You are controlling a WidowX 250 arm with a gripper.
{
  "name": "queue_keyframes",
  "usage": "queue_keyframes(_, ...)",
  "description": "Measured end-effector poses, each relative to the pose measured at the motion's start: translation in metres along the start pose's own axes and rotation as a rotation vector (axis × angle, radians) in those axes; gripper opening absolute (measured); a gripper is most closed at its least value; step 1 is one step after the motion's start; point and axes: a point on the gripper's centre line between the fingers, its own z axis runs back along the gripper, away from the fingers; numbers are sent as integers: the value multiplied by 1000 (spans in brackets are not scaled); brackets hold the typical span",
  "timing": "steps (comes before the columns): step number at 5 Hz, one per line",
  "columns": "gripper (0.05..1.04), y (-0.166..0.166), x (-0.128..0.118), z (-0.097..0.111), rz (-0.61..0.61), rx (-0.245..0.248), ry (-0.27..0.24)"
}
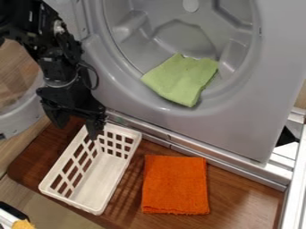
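behind gripper (76, 130), partly hidden basket corner (113, 127)

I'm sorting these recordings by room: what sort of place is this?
Probably a laundry area: a front-loading machine's open drum, a green cloth at its mouth, a white basket.

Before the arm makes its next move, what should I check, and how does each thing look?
1. Gripper open and empty: ok.
2. Green cloth in plain sight, at the lower edge of the round opening: ok.
3. White basket upright and empty: ok.
4. Orange cloth lying flat, apart from the basket: ok.
5. Gripper not touching the basket's rim: cannot tell.
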Motion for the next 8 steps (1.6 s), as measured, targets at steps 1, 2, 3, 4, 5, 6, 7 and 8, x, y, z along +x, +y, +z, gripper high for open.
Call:
queue_keyframes(1,1000,-2,-3,-3,5,-5,19)
queue_keyframes(2,1000,-24,10,7,-81,-17,27)
queue_keyframes(3,1000,-46,20,15,-159,-40,-2)
queue_keyframes(4,1000,-77,27,17,-272,-49,-13)
queue_keyframes(5,1001,-116,23,8,-406,-59,4)
queue_keyframes(6,1000,-131,22,-5,-454,-63,6)
queue_keyframes(7,1000,-143,21,-30,-522,-50,9)
queue_keyframes(8,1001,-146,24,-53,-528,-48,10)
